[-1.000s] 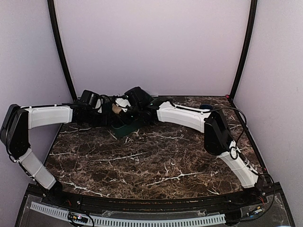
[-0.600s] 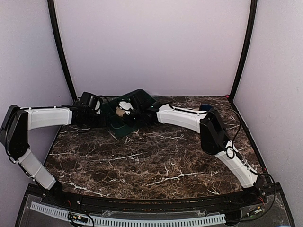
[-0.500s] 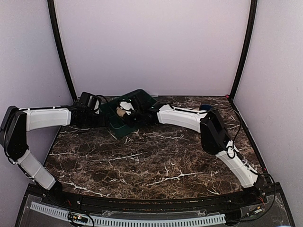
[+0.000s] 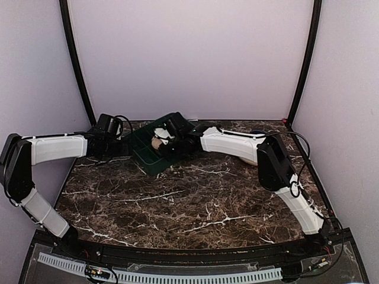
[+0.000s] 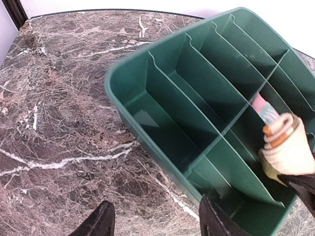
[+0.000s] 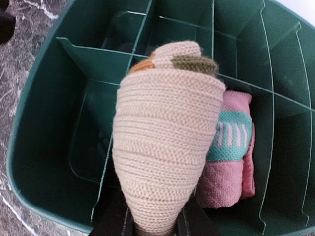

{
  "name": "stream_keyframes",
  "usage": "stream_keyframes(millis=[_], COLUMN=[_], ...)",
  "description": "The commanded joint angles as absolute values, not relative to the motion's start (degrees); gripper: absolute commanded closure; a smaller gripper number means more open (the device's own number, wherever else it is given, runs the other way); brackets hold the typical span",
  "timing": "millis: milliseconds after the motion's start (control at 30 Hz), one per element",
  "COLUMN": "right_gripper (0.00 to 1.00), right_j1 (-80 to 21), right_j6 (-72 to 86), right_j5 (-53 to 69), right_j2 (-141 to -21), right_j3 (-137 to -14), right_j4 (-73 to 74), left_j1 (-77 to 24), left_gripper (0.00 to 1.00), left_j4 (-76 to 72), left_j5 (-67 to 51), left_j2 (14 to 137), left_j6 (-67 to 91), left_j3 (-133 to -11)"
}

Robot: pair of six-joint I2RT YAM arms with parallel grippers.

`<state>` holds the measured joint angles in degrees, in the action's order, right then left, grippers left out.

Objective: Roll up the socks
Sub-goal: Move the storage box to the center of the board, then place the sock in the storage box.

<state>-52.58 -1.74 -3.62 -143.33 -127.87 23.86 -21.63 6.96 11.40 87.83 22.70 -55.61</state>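
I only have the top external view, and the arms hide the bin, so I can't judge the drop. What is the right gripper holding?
Observer: The right gripper is shut on the beige sock, which is rolled tight and held over the green bin.
Operator: Is the other sock in there?
Observer: Yes, the pink sock lies bundled in a compartment just beside the roll.
Operator: And the left gripper, is it on the bin?
Observer: No. The left gripper is open over the table, short of the bin's near corner and not touching it.
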Motion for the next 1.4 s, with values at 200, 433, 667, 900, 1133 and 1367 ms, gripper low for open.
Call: stream_keyframes(millis=[200, 433, 667, 900, 1133, 1367], right_gripper=[1.00, 1.00, 1.00, 1.00, 1.00, 0.96], right_j1=[-54.43, -57.19, -57.92, -57.85, -57.19, -56.11], right_j6=[1.83, 1.88, 2.11, 1.62, 0.72, 0.20], right_j5=[-2.75, -2.06, -1.18, -1.56, -0.98, -0.74], right_j2=[-137.67, -131.96, -129.01, -129.38, -133.81, -135.54], right_j3=[-122.86, -114.81, -111.75, -112.85, -116.74, -117.02], right_j4=[38.41, 43.57, 49.23, 53.91, 56.85, 57.34], left_j1=[-21.20, -21.27, -21.25, -21.25, -21.27, -21.35], left_gripper=[0.39, 0.39, 0.39, 0.39, 0.39, 0.39], left_j4=[5.66, 5.47, 4.71, 3.79, 3.61, 3.30], left_j5=[13.68, 12.69, 10.38, 9.03, 8.17, 7.40], left_j2=[85.14, 84.40, 82.90, 81.10, 81.02, 81.54], left_j6=[23.58, 23.92, 24.44, 23.80, 23.67, 23.65], left_j3=[-54.02, -53.64, -52.79, -51.65, -51.59, -51.77])
